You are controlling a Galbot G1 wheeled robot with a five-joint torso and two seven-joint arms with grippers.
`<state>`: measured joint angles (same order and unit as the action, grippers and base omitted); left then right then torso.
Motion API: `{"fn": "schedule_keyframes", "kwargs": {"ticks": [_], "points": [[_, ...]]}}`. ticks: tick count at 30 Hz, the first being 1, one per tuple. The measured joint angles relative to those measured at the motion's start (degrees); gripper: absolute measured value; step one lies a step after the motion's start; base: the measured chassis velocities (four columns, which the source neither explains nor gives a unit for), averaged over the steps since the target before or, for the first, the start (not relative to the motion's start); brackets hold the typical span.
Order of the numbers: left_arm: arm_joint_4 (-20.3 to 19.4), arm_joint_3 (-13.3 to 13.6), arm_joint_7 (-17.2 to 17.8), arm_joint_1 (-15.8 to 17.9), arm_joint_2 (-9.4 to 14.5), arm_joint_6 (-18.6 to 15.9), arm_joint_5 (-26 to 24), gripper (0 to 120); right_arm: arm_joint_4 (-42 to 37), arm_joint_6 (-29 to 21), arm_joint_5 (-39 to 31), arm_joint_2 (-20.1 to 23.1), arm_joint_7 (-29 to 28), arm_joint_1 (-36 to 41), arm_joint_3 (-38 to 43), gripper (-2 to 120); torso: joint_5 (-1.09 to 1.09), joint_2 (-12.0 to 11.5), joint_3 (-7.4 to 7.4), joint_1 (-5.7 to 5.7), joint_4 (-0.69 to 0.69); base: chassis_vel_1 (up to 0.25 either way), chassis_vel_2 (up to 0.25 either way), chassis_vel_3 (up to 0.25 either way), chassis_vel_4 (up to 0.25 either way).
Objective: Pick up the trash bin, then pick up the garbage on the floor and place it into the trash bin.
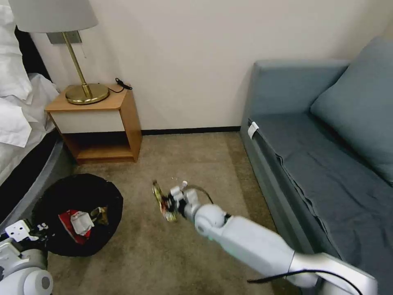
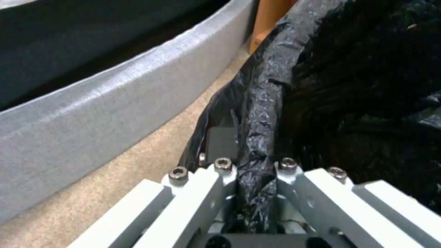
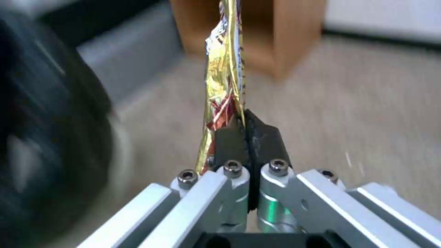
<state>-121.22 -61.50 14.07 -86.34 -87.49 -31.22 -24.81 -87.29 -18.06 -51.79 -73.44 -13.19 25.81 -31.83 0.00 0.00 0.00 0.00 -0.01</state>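
No text, label or number can be read anywhere.

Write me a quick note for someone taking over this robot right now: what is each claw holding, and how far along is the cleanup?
Left gripper: shut on the trash bin rim, by the bed.
Right gripper: shut on the gold snack wrapper, held above the carpet, beside the bin rather than over it.
Done: red-and-white carton and another scrap lie in the bin.
Left: carry the wrapper over the bin and release it, then bin the litter still on the floor.
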Motion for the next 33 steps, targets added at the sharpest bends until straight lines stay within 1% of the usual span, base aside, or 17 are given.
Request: {"fn": "schedule_keyframes", "kwargs": {"ticks": [3, 4, 7, 8, 10, 13, 14, 17, 18, 21, 23, 25, 27, 28, 29, 30, 33], "points": [[-0.1, 0.4, -0.1, -0.2, -0.3, -0.2, 0.2, 2, -5.3, -0.9, -2.7, -2.1, -2.8, -2.7, 0.0, 0, 0.0, 0.0, 0.0, 0.0, 0.02, 0.0, 0.0, 0.0, 0.0], [-0.1, 0.4, -0.1, -0.2, -0.3, -0.2, 0.2, 2, -5.3, -0.9, -2.7, -2.1, -2.8, -2.7, 0.0, 0, 0.0, 0.0, 0.0, 0.0, 0.02, 0.0, 0.0, 0.0, 0.0], [-0.2, 1.1, -0.1, -0.1, -0.8, -0.3, 0.6, 2, -7.9, -1.2, -4.4, -4.2, -5.1, -4.0, -2.0, 0, 0.0, 0.0, 0.0, 0.0, 0.01, 0.0, 0.0, 0.0, 0.0], [-0.2, 1.5, -0.1, 0.1, -1.1, -0.4, 0.9, 2, -8.4, -1.1, -5.2, -5.9, -7.1, -4.1, -4.5, 0, -0.01, 0.0, 0.0, 0.0, 0.01, 0.0, 0.0, 0.0, 0.0], [-0.2, 1.6, -0.1, 0.1, -1.2, -0.4, 1.0, 2, -8.3, -0.8, -5.2, -6.5, -7.7, -3.9, -5.5, 0, -0.01, 0.0, 0.0, 0.0, 0.01, 0.0, 0.0, 0.0, 0.0], [-0.2, 2.0, -0.1, 0.2, -1.7, -0.6, 1.5, 2, -6.0, 0.4, -4.5, -9.7, -9.3, -2.4, -10.1, 0, -0.01, 0.0, 0.0, 0.0, 0.02, 0.0, 0.0, 0.0, 0.0], [-0.2, 2.0, -0.1, 0.2, -1.7, -0.6, 1.5, 2, -6.0, 0.4, -4.5, -9.7, -9.3, -2.4, -10.1, 0, -0.01, 0.0, 0.0, 0.0, 0.02, 0.0, 0.0, 0.0, 0.0], [-0.2, 2.2, -0.2, 0.3, -2.0, -0.7, 1.9, 2, -3.2, 1.5, -3.2, -11.9, -9.9, -1.6, -12.9, 0, -0.01, 0.0, 0.0, 0.0, 0.02, 0.0, 0.0, 0.0, 0.0], [-0.3, 2.3, -0.4, 0.3, -2.2, -0.7, 2.1, 2, -0.9, 2.2, -2.3, -13.5, -10.1, -1.1, -14.7, 0, -0.01, 0.0, 0.0, 0.0, 0.01, 0.0, 0.0, 0.0, 0.0], [-0.5, 2.4, -0.4, 0.3, -2.4, -0.7, 2.2, 2, 0.8, 2.9, -1.8, -14.8, -10.1, -0.6, -15.9, 0, -0.01, 0.0, 0.0, 0.0, 0.01, 0.0, 0.0, 0.0, 0.0], [-0.5, 2.4, -0.5, 0.2, -2.5, -0.7, 2.3, 2, 1.5, 3.2, -1.5, -15.6, -10.1, -0.3, -16.4, 9, -0.01, 0.0, 0.0, 0.0, 0.01, 0.0, 0.0, 0.0, 0.0], [-0.5, 2.4, -0.5, 0.2, -2.5, -0.7, 2.4, 2, 1.6, 3.3, -1.3, -15.6, -10.1, -0.3, -16.5, 11, -0.01, 0.0, 0.0, 0.0, 0.02, 0.0, 0.0, 0.0, 0.0], [-0.6, 2.4, -0.6, 0.2, -2.5, -0.7, 2.4, 2, 1.6, 3.4, -1.0, -15.7, -10.1, -0.3, -16.5, 23, 0.0, 0.0, 0.0, 0.0, 0.01, 0.0, 0.0, 0.0, 0.0], [-0.6, 2.3, -0.6, 0.2, -2.5, -0.7, 2.4, 2, 1.5, 3.4, -0.9, -15.4, -10.0, -0.3, -16.5, 28, 0.0, 0.0, 0.0, 0.0, 0.01, 0.0, 0.0, 0.0, 0.0], [-0.6, 2.3, -0.6, 0.2, -2.5, -0.7, 2.4, 2, 1.5, 3.4, -0.9, -15.4, -10.0, -0.3, -16.5, 28, 0.0, 0.0, 0.0, 0.0, 0.01, 0.0, 0.0, 0.0, 0.0], [-0.7, 2.3, -0.6, 0.2, -2.5, -0.7, 2.4, 2, 1.3, 3.4, -0.7, -15.1, -10.0, -0.4, -16.5, 32, 0.0, 0.0, 0.0, 0.0, 0.0, 0.0, 0.0, 0.0, 0.0], [-0.7, 2.3, -0.7, 0.2, -2.4, -0.8, 2.4, 2, -0.2, 3.4, -0.1, -13.9, -10.1, -0.6, -15.7, 44, 0.0, 0.0, 0.0, 0.0, 0.02, 0.0, 0.0, 0.0, 0.0]]}}
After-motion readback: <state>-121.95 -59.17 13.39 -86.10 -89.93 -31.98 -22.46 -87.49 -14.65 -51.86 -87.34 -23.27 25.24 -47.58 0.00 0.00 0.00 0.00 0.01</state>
